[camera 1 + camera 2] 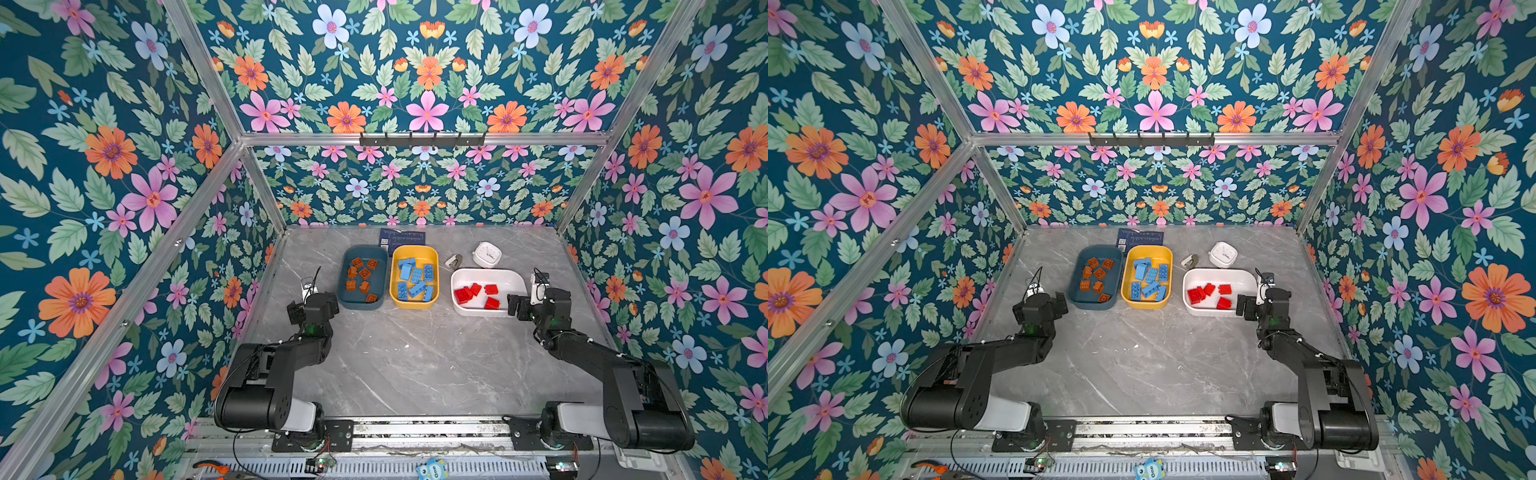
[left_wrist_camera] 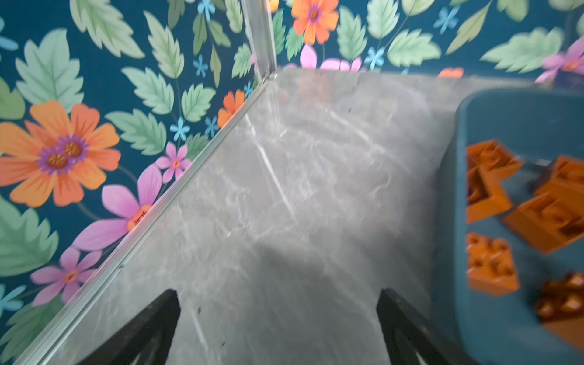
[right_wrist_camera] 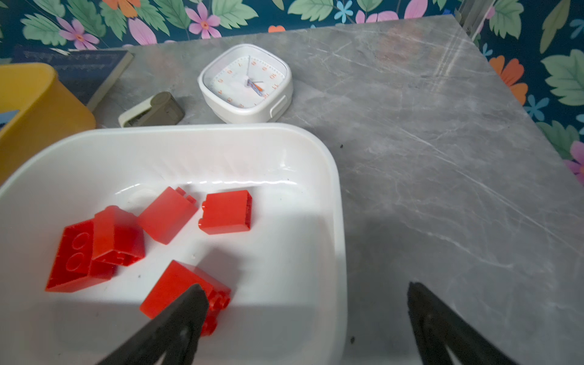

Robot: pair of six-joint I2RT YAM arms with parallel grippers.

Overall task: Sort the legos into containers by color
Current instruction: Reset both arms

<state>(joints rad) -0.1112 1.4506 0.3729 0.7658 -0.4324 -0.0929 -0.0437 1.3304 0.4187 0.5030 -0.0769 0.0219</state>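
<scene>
Sorting looks finished: brown-orange studded bricks [image 1: 365, 273] lie in the dark teal plastic tub [image 1: 381, 270] on the left, light blue bricks [image 1: 417, 275] in the yellow tub [image 1: 414, 305] at centre, and red bricks [image 1: 463, 295] in the white tub [image 1: 507, 282] on the right. The left gripper [image 2: 278, 297] and right gripper [image 3: 306, 286] hang spread and empty. No stray brick shows, though the arms hide some of the tabletop.

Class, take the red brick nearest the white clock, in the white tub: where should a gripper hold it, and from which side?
Come from above and close on the red brick's two plain walls, toward and away from the clock. It lies on its side; its studded end nearly meets a neighbouring brick, while the white tub's floor beside those walls looks bare.
</scene>
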